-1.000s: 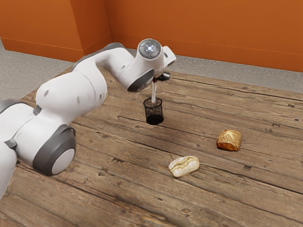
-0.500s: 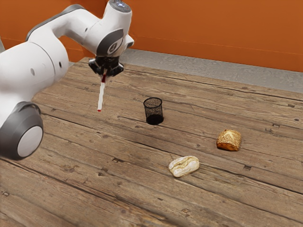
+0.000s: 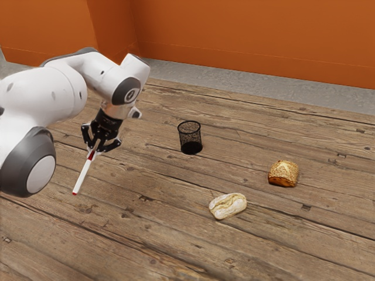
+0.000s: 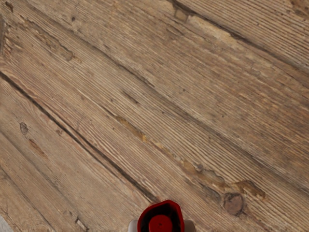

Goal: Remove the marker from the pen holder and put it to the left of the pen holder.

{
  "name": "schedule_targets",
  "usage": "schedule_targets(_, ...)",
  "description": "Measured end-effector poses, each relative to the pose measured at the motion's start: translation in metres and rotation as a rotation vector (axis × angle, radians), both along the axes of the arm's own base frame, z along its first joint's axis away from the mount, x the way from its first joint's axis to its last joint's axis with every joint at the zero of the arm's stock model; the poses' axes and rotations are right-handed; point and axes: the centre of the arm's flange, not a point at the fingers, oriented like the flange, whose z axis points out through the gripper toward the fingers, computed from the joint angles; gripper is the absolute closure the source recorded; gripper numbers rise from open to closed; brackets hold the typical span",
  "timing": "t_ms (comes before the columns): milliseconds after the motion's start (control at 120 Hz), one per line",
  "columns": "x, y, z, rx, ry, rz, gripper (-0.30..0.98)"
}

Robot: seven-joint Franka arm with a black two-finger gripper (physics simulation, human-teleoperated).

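Plain room, kind unclear: orange walls (image 3: 252, 35), mottled grey floor (image 3: 234, 81), worn wooden plank tabletop (image 3: 281, 246).

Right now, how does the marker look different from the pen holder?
The marker is slim and white with red at both ends, while the pen holder is a wide, black mesh cup. The marker slants, whereas the pen holder stands upright. My gripper grips the marker; the pen holder rests on the wooden table, ungripped.
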Motion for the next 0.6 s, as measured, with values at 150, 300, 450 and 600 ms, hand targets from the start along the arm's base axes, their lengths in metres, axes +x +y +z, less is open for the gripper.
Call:
schedule_targets(150,-0.007,0.003,-0.033,-0.007,0.094,-0.027,0.79)
schedule_targets(300,-0.006,0.001,-0.055,-0.012,0.136,-0.065,0.79)
schedule_targets(450,-0.002,-0.004,-0.070,-0.024,0.150,-0.110,0.79)
schedule_targets(600,0.002,-0.014,-0.076,-0.052,0.139,-0.133,0.65)
